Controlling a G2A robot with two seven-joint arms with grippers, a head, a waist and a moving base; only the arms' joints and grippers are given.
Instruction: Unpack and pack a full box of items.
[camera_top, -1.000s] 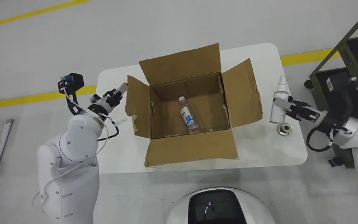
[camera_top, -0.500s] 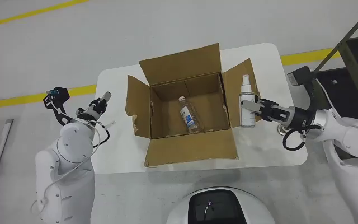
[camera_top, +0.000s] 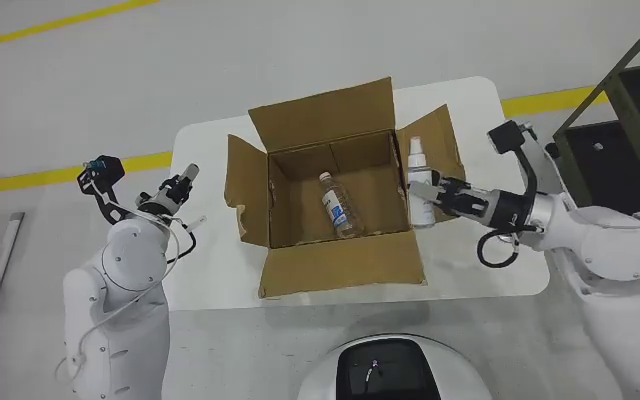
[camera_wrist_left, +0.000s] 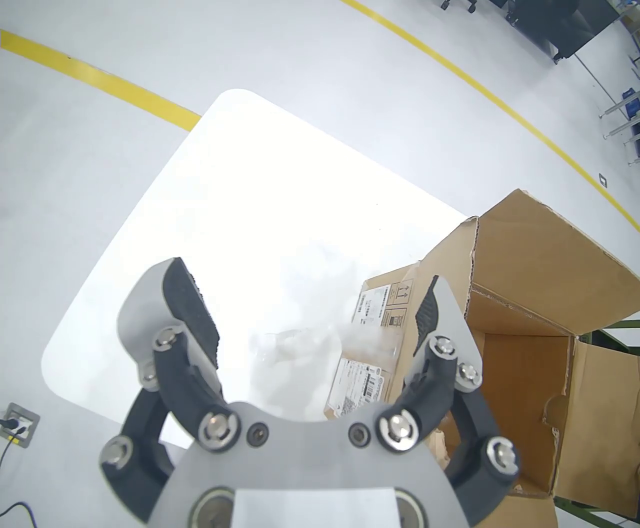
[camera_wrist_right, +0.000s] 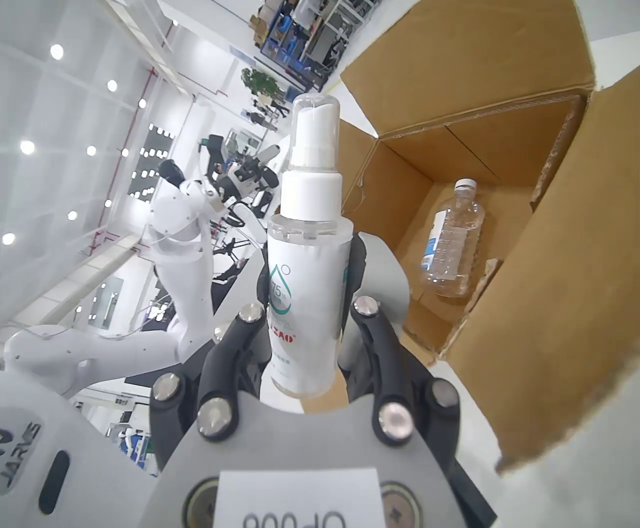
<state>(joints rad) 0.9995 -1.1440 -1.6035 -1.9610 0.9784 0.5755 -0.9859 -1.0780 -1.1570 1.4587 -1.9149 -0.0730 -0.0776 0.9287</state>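
R gripper (camera_top: 432, 193) clamped on spray bottle (camera_wrist_right: 306, 260), seemingly upright, over box (camera_top: 340, 266) right wall. Clear the flap, go inward, lower beside water bottle (camera_top: 338, 205) w/o knocking it. L gripper (camera_wrist_left: 306, 292) wide open, empty, left of box.

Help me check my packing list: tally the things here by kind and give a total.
Cardboard box: 1
Clear plastic bottle, lying in the box: 1
Spray bottle, held in the right claw: 1
Total: 3
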